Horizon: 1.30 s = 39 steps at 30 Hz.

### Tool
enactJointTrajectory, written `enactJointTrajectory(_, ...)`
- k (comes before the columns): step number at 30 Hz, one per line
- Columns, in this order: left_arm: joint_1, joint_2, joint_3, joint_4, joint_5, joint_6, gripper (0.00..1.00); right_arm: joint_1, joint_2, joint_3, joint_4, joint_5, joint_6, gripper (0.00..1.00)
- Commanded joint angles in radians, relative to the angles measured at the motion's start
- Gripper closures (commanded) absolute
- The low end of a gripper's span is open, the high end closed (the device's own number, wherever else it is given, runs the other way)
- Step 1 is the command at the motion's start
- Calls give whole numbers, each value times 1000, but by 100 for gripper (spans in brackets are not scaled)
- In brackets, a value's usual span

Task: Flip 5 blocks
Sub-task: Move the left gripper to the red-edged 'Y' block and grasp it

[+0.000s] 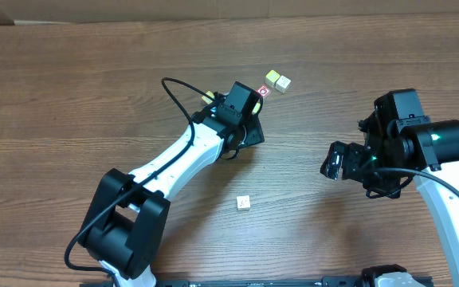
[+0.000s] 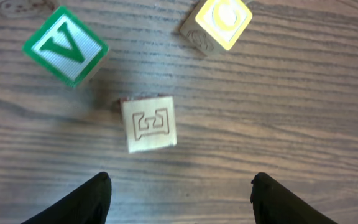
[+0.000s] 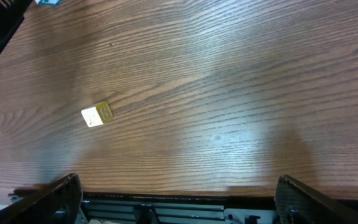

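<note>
blocks (image 1: 273, 78) cluster on the table (image 2: 303, 112) by the left gripper (image 2: 180, 185), whose fingers (image 2: 92, 199) stand apart and empty: a pale block (image 2: 148, 122) lies free just ahead, a green v block (image 2: 66, 45) and a yellow block (image 2: 217, 23) near it. it sits nearly square to the fingers, so a pinch is unlikely to spin it into a neighbour. right gripper (image 3: 178, 185) hangs wide, empty.

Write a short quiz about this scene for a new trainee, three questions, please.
1. True or false: the left gripper is open and holds nothing.
2. The V block has a printed face of which colour? A red, B green, C blue.
3. How many blocks does the right wrist view show?
Key: 1 true; 2 B; 3 two, one lying clear on the table and a blue one cut off at the top edge.
</note>
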Motion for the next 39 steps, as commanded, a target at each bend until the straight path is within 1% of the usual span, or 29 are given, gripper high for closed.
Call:
enactJointTrajectory(1,11,49,11,24,-24,14,37,6,-10,16,-5,7,-11,0)
enactJointTrajectory(8,42,91,16,38,-24,11,41,6,-10,16,-8,7,-22,0)
enactJointTrajectory(10,51,94,17,44,-24,11,44,6,-10,16,-8,7,-22,0)
enactJointTrajectory(16,77,95,17,60,-24,11,47,6,-10,16,-8,7,-22,0)
enactJointTrajectory(26,76,104,17,98,-23,11,47,6,-10,16,-8,7,-21,0)
enactJointTrajectory(31,76,114,17,97,-23,11,52,6,-10,16,-5,7,-21,0)
enactJointTrajectory(39,75,137,17,109,-4,3,52,6,-10,16,-4,7,-21,0)
